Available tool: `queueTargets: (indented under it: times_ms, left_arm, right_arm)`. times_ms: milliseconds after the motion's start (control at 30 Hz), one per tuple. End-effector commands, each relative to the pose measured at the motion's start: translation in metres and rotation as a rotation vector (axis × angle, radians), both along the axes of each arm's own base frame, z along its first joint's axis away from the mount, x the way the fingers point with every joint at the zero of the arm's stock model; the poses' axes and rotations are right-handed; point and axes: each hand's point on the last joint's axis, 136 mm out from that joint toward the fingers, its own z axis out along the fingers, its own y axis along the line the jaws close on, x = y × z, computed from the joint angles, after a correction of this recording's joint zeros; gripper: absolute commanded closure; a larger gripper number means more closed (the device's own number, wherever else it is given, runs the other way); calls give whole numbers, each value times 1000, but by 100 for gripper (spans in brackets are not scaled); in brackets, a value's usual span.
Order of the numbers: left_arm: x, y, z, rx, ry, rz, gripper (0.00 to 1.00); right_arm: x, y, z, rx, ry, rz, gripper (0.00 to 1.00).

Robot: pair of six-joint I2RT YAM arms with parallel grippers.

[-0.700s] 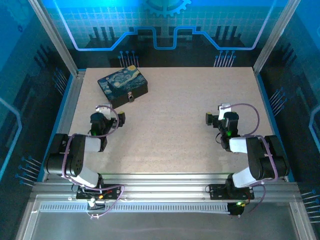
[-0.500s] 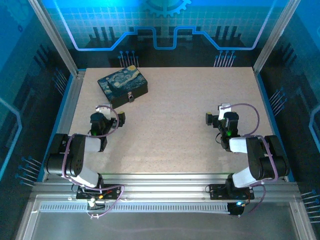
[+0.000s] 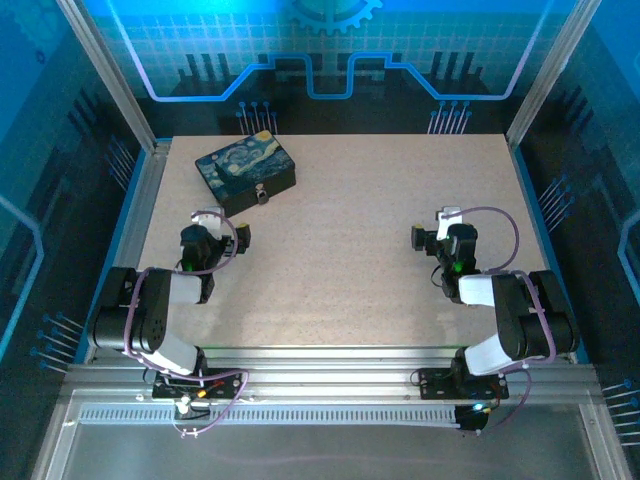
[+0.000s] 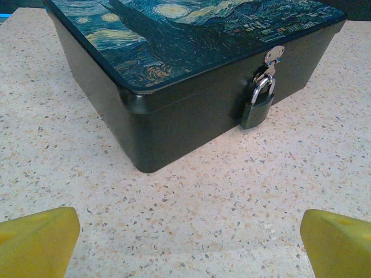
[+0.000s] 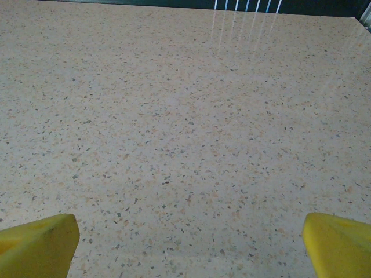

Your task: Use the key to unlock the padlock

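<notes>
Saw small dark-bodied metal padlock [image 4: 258,107] with silvery shackle [image 4: 262,87] hanging from shiny hasp [image 4: 273,56] on front wall of dark rectangular box [image 4: 174,113] with swirly blue-yellow painted lid, at far left of speckled beige table [image 3: 380,200]. From above, made out as probably just a pale speck. Found left gripper [image 4: 188,240] near box, yellow fingers [image 4: 40,237] spread wide, empty. Found right gripper [image 5: 188,243] likewise wide apart, empty, over bare tabletop, well apart from box.
</notes>
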Motion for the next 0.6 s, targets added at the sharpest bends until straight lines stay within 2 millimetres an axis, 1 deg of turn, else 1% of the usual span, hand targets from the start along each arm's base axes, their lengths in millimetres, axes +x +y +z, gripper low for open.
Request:
queueTargets:
  times_ms: [0,567]
  left_arm:
    - [8,-6,11,-29,-38,-21,1]
    - [8,-5,11,-34,-37,-22,1]
  right_arm:
    - [9,2,12,-15,-45,0,0]
    - [9,2,13,-15,-45,0,0]
